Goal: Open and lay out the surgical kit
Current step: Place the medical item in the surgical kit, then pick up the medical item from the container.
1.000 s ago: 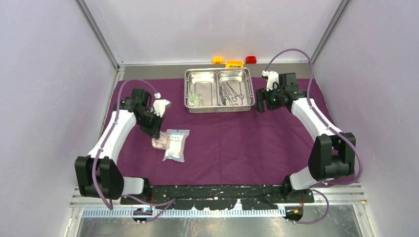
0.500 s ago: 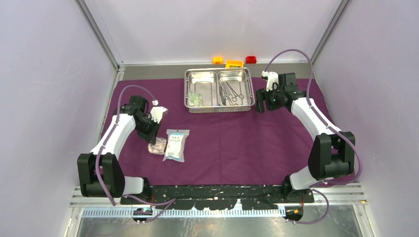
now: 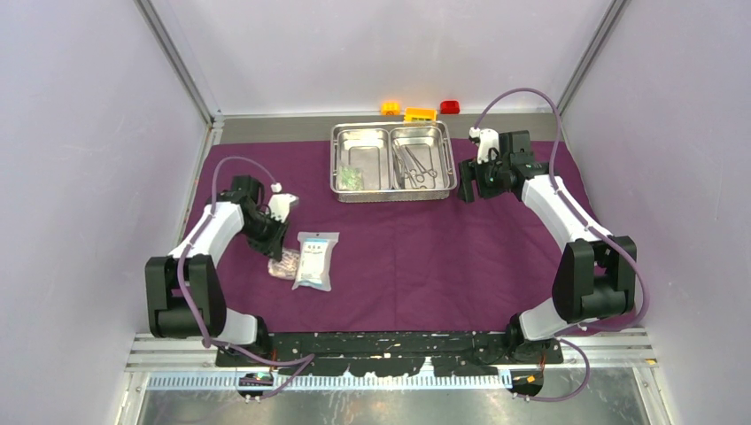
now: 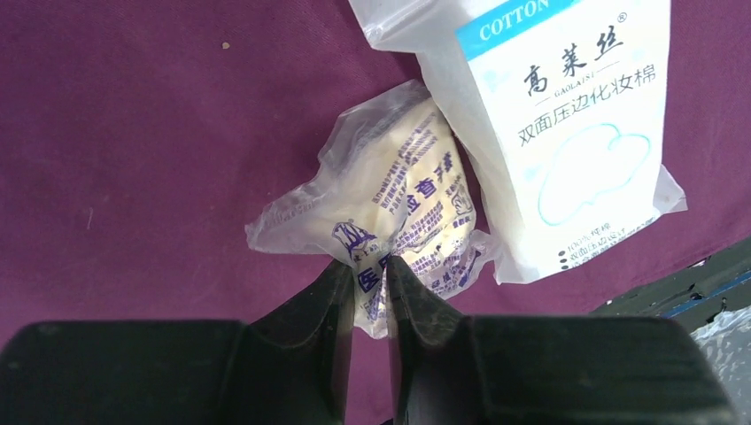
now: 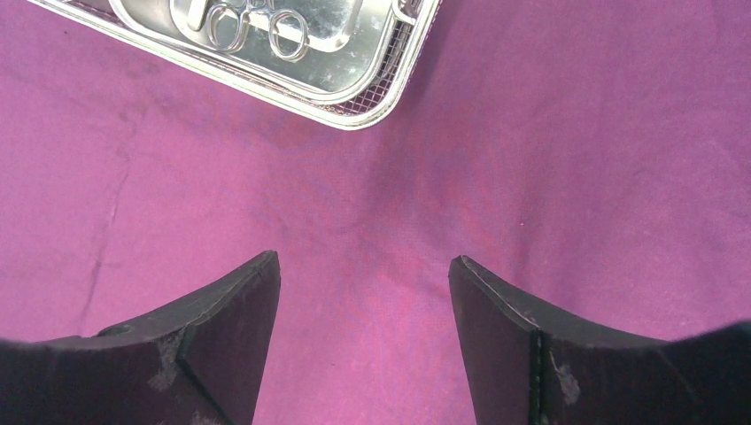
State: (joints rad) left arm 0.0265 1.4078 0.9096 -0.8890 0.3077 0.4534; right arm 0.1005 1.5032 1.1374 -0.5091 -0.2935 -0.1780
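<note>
Probably a lab enclosure, pale walls [image 3: 80,177], metal frame [image 3: 174,62]

A dark-purple cloth [image 3: 425,257] lies spread flat over the surface. A shiny two-compartment steel tray [image 3: 393,197] sits on its far middle part, long side facing the arms. The right compartment holds thin ring-handled steel instruments [image 3: 416,168] lying together. The left compartment holds one small greenish packet [image 3: 351,178]. On the near left of the cloth lies a flat clear cotton packet [image 3: 315,259] with a white and blue label. A smaller crumpled clear packet [image 4: 398,212] with blue print and pale contents touches its left edge. The left gripper [image 4: 367,270] pinches this packet's film edge.
</note>
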